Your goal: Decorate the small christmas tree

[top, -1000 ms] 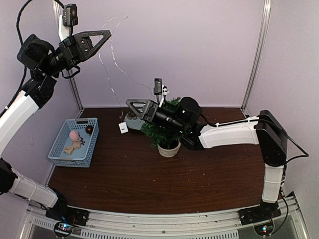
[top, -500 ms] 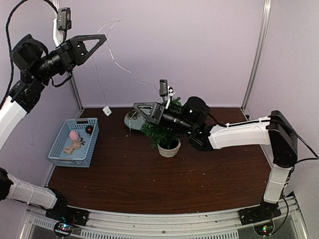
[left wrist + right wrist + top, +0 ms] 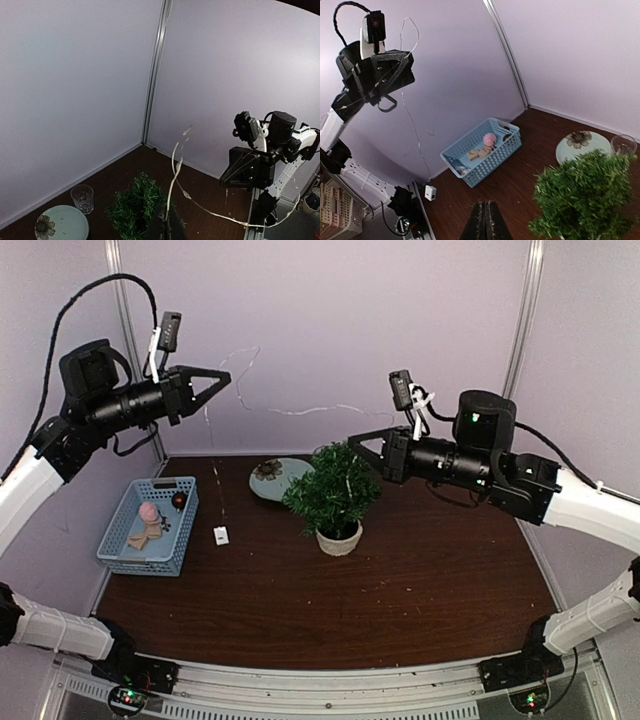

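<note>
The small christmas tree (image 3: 333,490), dark green in an off-white pot (image 3: 339,538), stands mid-table; it also shows in the left wrist view (image 3: 135,210) and the right wrist view (image 3: 585,195). My left gripper (image 3: 222,377) is raised at the upper left and shut on a thin white light string (image 3: 300,412). The string (image 3: 175,170) rises from its fingertips and runs across above the tree to my right gripper (image 3: 352,443), which is shut and held high just right of the treetop. The string's small white battery box (image 3: 221,535) dangles below the left gripper.
A light blue basket (image 3: 140,565) with a pink ball and other ornaments sits at the left. A pale plate (image 3: 275,478) with a flower pattern lies behind the tree, and a clear glass cup (image 3: 82,198) stands beside it. Walls enclose three sides.
My right gripper has risen from in front of the tree and swung right above it, and the string followed. My left gripper has lowered and moved right. The battery box has dropped.
</note>
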{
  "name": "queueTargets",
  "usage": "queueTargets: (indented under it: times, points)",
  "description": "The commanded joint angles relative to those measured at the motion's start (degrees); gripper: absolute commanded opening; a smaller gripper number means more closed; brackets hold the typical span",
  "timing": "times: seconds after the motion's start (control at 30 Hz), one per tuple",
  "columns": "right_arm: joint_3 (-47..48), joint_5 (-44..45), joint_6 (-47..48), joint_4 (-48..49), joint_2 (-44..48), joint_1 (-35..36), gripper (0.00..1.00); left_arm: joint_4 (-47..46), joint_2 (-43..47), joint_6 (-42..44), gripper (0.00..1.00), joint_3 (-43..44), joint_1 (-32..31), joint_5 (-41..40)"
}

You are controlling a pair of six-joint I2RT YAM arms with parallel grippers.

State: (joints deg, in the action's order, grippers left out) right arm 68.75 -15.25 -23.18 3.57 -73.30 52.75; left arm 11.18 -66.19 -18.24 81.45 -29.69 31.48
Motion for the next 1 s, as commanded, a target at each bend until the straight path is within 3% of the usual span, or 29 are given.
queueTargets:
  times: [0.0, 0.17, 0.33, 0.63, 0.97]
  points:
    - [-2.31, 8.53, 7.08, -20.48, 3.39, -2.99, 0.00, -0.67, -0.14, 2.13, 0.00, -3.52, -0.23, -1.86]
    - [-2.31, 8.38, 8.56, -27.59, 5.25, -8.79, 0.00, 0.78, -0.56, 2.54, 0.00, -5.88, -0.26, -8.81]
    - [-3.43, -1.64, 10.00, -31.13, 5.31, -11.70, 0.00, 4.43, -2.37, 2.94, 0.00, -7.89, -0.26, -9.90]
    - [-9.86, -27.21, 2.15, -21.57, 7.17, -11.40, 0.00, 4.26, -3.40, -0.19, 0.00, -18.18, -0.28, -7.23]
    - [-16.41, -39.02, -14.19, -1.27, 12.45, -10.61, 0.00, 1.54, -7.87, 0.29, 0.00, -23.96, -4.82, -8.76]
